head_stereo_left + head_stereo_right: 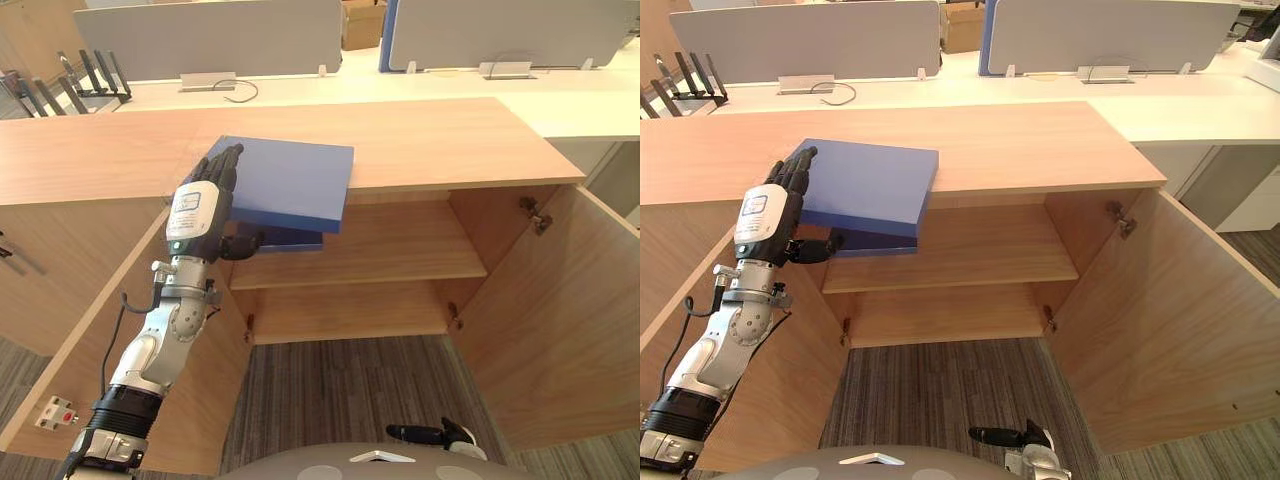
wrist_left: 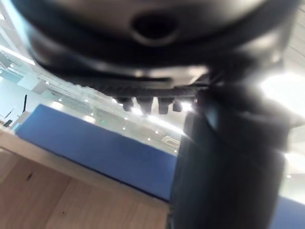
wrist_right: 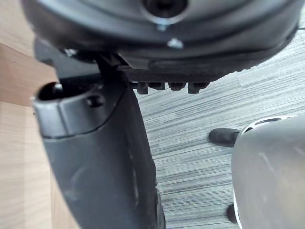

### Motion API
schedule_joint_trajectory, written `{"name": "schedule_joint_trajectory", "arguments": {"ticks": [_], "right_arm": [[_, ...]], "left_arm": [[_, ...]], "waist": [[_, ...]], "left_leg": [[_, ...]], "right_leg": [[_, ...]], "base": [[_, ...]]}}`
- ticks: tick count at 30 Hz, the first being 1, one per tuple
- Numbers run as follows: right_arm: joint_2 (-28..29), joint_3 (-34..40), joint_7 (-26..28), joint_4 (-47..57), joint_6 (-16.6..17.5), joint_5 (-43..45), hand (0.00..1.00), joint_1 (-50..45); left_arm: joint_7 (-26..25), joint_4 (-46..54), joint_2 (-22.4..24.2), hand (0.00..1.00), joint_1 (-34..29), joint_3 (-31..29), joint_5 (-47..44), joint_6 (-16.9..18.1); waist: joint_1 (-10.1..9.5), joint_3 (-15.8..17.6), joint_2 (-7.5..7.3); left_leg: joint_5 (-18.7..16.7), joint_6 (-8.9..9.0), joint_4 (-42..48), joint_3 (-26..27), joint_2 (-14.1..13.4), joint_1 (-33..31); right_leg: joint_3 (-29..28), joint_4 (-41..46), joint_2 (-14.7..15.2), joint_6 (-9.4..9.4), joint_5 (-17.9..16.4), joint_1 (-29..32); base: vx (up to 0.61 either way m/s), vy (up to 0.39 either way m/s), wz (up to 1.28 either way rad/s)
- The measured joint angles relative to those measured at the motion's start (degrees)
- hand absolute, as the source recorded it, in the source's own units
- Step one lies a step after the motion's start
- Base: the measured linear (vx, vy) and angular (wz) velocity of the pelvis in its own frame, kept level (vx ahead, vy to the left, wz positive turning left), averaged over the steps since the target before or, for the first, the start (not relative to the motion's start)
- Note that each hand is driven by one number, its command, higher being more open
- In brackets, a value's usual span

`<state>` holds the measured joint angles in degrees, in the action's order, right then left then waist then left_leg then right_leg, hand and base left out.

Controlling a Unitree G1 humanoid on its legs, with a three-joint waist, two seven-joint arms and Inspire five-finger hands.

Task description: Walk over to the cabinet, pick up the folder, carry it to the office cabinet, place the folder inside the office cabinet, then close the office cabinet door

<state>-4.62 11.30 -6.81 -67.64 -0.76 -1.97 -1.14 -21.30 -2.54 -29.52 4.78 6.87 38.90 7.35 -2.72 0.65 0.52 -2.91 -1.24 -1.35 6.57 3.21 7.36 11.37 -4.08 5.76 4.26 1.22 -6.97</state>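
Observation:
A flat blue folder (image 1: 290, 180) lies level on top of the open office cabinet (image 1: 450, 140), overlapping its top edge above the upper shelf (image 1: 400, 250). My left hand (image 1: 200, 205) grips the folder's left side, fingers laid on top and thumb pinching from beneath. In the left wrist view the folder (image 2: 95, 152) shows as a blue slab past the thumb (image 2: 224, 167), with the cabinet's wood below it. Both cabinet doors stand wide open, the right door (image 1: 570, 320) and the left door (image 1: 120, 330). My right hand (image 1: 440, 434) hangs low over the carpet, fingers relaxed and holding nothing.
Inside the cabinet another blue folder lies on the upper shelf; the lower shelf is bare. Behind the cabinet runs a white desk with grey partitions (image 1: 220, 35), a black rack (image 1: 95, 75) and a cardboard box (image 1: 362, 20). Striped grey carpet (image 1: 350, 390) lies in front.

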Motion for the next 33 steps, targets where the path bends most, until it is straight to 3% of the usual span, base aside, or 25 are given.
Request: {"name": "schedule_joint_trajectory", "arguments": {"ticks": [6, 19, 33], "right_arm": [[0.0, 0.6, 0.0, 0.1, 0.0, 0.0, 1.0, 0.0], [0.0, 3.1, 0.0, 0.4, -0.1, 0.0, 1.0, -0.2], [-0.5, 6.2, -0.1, 0.4, -0.1, -2.2, 1.0, -1.4]], "left_arm": [[0.6, -3.3, -0.2, 1.0, 0.5, 1.7, 0.0, 0.0], [1.0, -8.6, -3.2, 1.0, 9.5, 7.1, 0.6, 0.0], [1.5, -9.9, -10.4, 1.0, 17.9, 14.8, 2.9, 1.9]], "waist": [[0.35, 0.0, -0.02], [1.39, 0.0, -0.16], [2.18, 0.0, -0.27]], "left_leg": [[0.0, 0.01, 0.0, 0.1, 0.0, 0.0], [-0.1, 0.12, 0.0, 1.1, 0.0, 0.0], [-0.2, 0.24, 0.0, 1.6, 0.0, 0.0]], "right_leg": [[-0.2, 0.0, 0.0, 0.04, 0.1, 0.0], [-1.2, 0.1, 0.0, 0.12, 0.2, 0.6], [-1.9, 0.1, 0.0, 0.16, 0.5, 0.9]], "base": [[0.0, -0.001, -0.01], [-0.01, -0.004, -0.04], [-0.01, -0.002, -0.03]]}}
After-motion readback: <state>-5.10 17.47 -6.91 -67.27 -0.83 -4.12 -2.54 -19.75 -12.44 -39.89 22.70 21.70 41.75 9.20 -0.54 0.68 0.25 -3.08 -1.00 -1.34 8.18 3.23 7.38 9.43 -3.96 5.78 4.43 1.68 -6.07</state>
